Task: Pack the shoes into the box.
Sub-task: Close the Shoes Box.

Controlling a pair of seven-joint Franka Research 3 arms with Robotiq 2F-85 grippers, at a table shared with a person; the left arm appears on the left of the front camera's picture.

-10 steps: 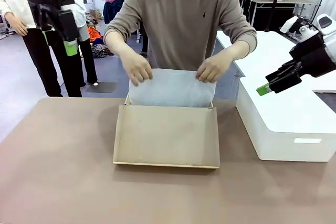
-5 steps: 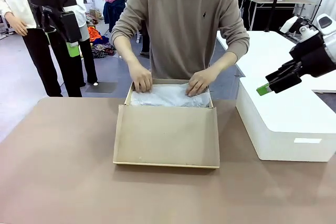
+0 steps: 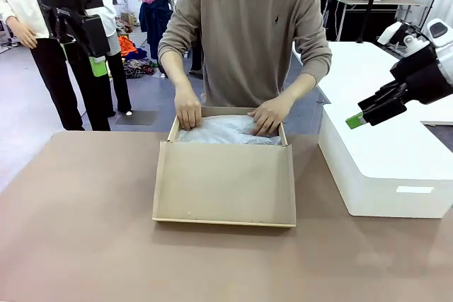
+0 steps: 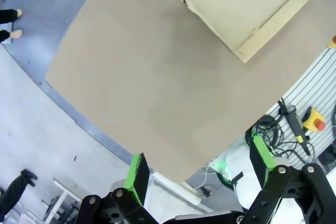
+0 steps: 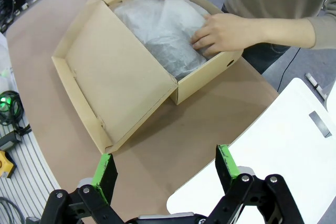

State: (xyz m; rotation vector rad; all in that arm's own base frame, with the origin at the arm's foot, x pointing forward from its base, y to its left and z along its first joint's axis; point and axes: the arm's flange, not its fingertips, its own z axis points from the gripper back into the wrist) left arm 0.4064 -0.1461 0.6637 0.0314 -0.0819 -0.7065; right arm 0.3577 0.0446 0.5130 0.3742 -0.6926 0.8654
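Tissue that the person held up as a sheet now lies pressed down inside the box (image 3: 224, 182); both arms are unmoved. Person's right hand (image 3: 188, 109) and person's left hand (image 3: 266, 115) tuck the tissue paper (image 3: 225, 131) at the far wall. Box sits mid-tabletop (image 3: 85, 231), flap lying open toward us. Dark shape (image 5: 173, 51) under the paper may be the shoes; we cannot tell. We judge wrapping under way; next, the flap must swing over. Left tool (image 4: 199, 163) hangs high at the left, right tool (image 5: 165, 170) above the white box (image 3: 382, 167); both spread, empty.
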